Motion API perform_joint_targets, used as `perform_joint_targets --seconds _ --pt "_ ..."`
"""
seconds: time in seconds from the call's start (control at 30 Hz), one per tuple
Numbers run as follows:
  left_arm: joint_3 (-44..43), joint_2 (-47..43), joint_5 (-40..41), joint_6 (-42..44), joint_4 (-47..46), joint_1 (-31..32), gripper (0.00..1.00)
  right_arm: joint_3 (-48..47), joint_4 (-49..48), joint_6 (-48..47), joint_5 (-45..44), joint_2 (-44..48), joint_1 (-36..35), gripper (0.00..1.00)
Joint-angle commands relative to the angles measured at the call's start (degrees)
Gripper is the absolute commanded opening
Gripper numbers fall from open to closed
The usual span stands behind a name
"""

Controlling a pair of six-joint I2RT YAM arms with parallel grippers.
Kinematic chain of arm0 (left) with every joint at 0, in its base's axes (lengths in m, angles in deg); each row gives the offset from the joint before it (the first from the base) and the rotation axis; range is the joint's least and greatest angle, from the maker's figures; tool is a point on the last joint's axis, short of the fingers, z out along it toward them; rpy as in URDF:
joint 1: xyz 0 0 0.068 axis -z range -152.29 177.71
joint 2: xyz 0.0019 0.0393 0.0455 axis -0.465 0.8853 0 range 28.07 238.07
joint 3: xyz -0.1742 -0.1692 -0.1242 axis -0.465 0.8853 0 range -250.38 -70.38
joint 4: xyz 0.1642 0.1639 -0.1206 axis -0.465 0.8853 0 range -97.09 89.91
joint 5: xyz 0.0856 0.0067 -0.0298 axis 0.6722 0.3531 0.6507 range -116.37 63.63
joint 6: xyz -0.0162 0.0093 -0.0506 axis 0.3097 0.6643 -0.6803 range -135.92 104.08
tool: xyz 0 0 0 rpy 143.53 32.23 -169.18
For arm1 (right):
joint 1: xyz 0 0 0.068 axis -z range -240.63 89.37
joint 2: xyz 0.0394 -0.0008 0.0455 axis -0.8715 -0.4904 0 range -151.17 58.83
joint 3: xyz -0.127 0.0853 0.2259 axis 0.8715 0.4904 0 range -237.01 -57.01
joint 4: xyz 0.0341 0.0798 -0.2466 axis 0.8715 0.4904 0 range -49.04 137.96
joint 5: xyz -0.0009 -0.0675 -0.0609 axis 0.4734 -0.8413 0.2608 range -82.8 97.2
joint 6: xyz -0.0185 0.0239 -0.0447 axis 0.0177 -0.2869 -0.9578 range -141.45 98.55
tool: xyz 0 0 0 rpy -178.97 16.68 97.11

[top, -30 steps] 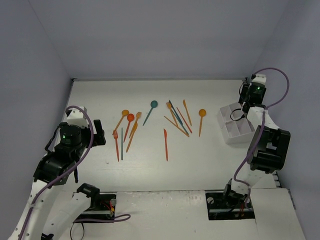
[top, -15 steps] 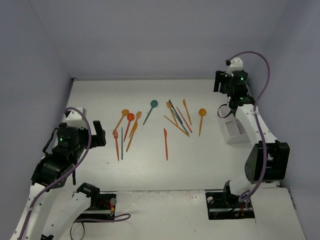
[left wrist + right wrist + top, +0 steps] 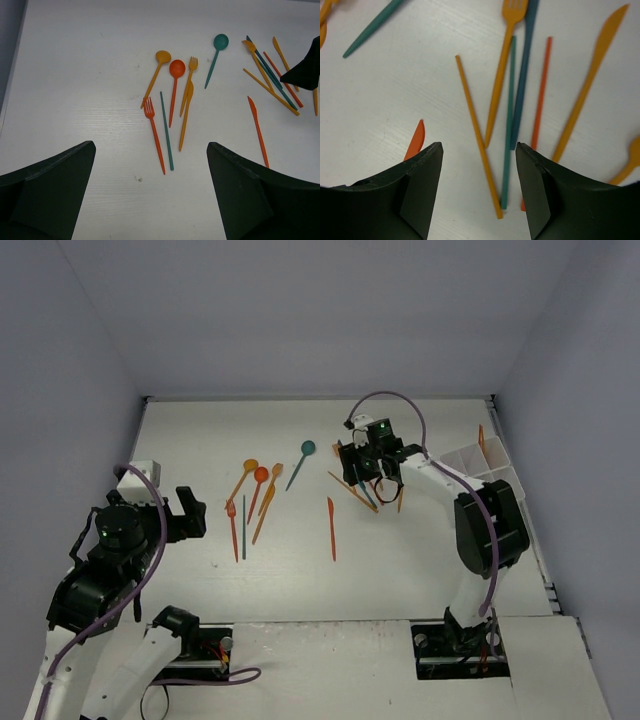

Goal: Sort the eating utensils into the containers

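1. Right jaws hang partly open over the surface (image 3: 300, 570), gripping nothing.
2. A thin orange stick (image 3: 477, 142) runs into their gap. A teal stick (image 3: 508, 125) ends beside it, nearer the right finger.
3. Just ahead lie an orange fork (image 3: 501, 75) and an orange knife (image 3: 590, 75).
4. Left jaws gape wide, empty. A red fork (image 3: 155, 135) and a red spoon (image 3: 176, 70) lie ahead of them.
5. The organizer (image 3: 465, 455) sits well right of the right jaws.
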Motion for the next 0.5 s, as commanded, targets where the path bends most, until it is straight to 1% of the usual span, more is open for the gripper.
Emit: perform_joint_targets --seconds 0.0,0.3,0.47 --pt "-2.6 0.5 -0.4 0.0 -0.8 0.2 0.92 -0.3 -1.0 2.6 -1.2 -1.1 -1.7 0.55" --pt "-2.6 0.3 -0.5 -0.2 -0.1 0.2 0.92 -1.1 1.3 1.8 -4.5 -5.5 -5.2 0.50" --pt "-2.8 0.1 -0.3 -0.1 0.3 0.2 0.92 -3.6 1.7 -1.2 -6.4 -6.3 -6.6 0.50"
